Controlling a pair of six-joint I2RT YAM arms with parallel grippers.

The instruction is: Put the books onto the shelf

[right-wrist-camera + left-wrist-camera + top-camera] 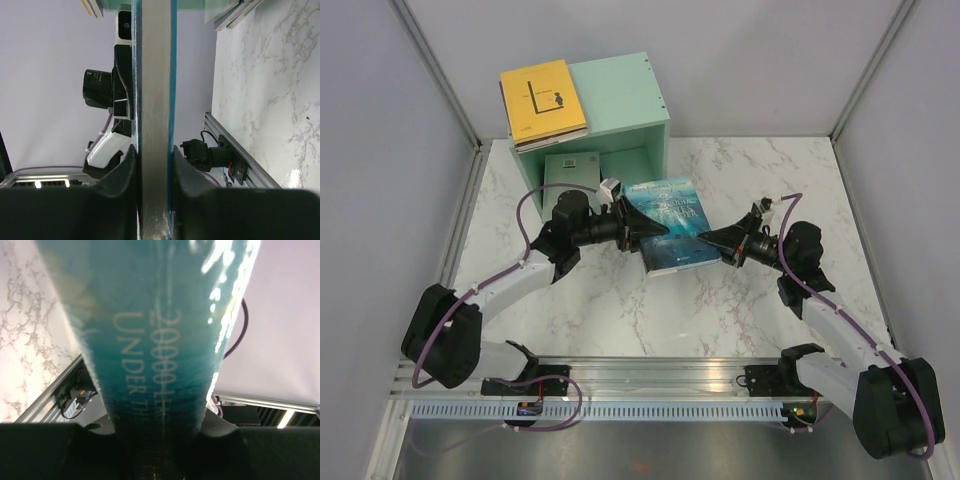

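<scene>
A robot lab cell (grey wall panels (pixel 380 120), aluminium mounting rail (pixel 660 390)).

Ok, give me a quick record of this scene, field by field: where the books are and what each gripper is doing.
held book: teal-blue book, between both grippers, in front of the shelf
left gripper: shut on one side of it
right gripper: shut on the opposite side
shelf: mint-green, opening toward the arms
on shelf top: yellow book on a small stack
in opening: pale green book
</scene>
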